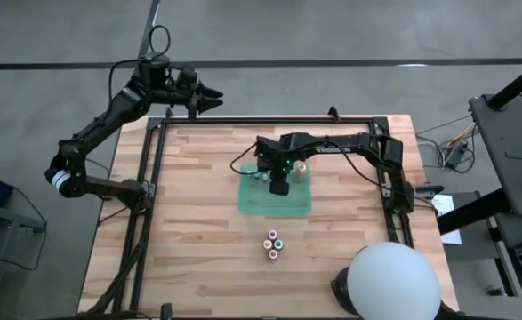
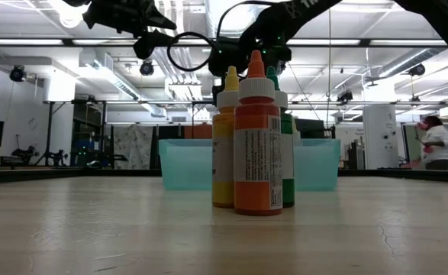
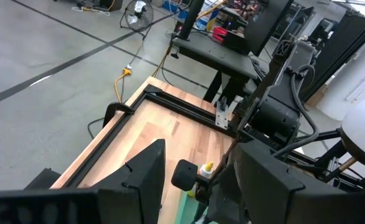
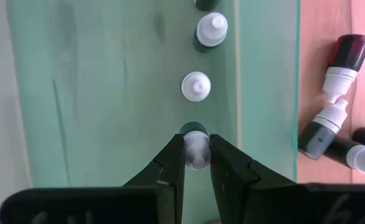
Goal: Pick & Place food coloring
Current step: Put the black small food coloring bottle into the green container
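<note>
1. High view: the table (image 1: 198, 258) carried a green bin (image 1: 274, 203) near its middle, with the right arm reaching in over the bin's far edge and the left arm parked off the table's far left corner.
2. The bin showed in the right wrist view as a pale green floor holding a line of bottles standing upright: two white-capped bottles (image 4: 196, 86) further along, and one at the jaws.
3. The right gripper (image 4: 196, 157) had its jaws drawn in narrow on the cap of a bottle (image 4: 195, 149) that stood on or just above the bin floor; this looked like the placing step, with the bottle held inside the bin.
4. The left gripper (image 1: 209, 98) hung idle beyond the table, jaws partly open and holding nothing.
5. A cluster of four bottles (image 1: 273, 243) waited on the table near the front, well apart from the bin; more loose bottles (image 4: 331, 118) lay on their sides just outside the bin wall.
6. The next move, as I judged it, called for opening the jaws, lifting straight up clear of the neighbouring caps, then going for a loose bottle.
</note>
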### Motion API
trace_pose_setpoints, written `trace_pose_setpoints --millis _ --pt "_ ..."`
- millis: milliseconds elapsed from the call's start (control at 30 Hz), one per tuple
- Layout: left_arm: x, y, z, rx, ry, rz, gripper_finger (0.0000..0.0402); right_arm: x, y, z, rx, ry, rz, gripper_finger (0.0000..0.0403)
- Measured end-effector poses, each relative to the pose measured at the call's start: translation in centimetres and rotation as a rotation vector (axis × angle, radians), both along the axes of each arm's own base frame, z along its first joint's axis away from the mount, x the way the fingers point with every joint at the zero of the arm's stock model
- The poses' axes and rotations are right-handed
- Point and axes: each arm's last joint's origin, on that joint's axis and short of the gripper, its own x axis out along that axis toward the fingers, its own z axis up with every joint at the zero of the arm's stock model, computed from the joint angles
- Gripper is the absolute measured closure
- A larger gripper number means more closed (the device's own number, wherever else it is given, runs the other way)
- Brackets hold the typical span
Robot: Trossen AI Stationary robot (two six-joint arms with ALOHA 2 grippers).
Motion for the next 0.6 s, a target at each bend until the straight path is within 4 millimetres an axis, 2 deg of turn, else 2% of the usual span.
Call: trace_pose_setpoints --millis 600 --pt "0.0 0.0 0.0 -0.001 0.001 0.000 0.0239 0.0 -1.3 -0.8 0.006 -0.014 -0.023 0.0354"
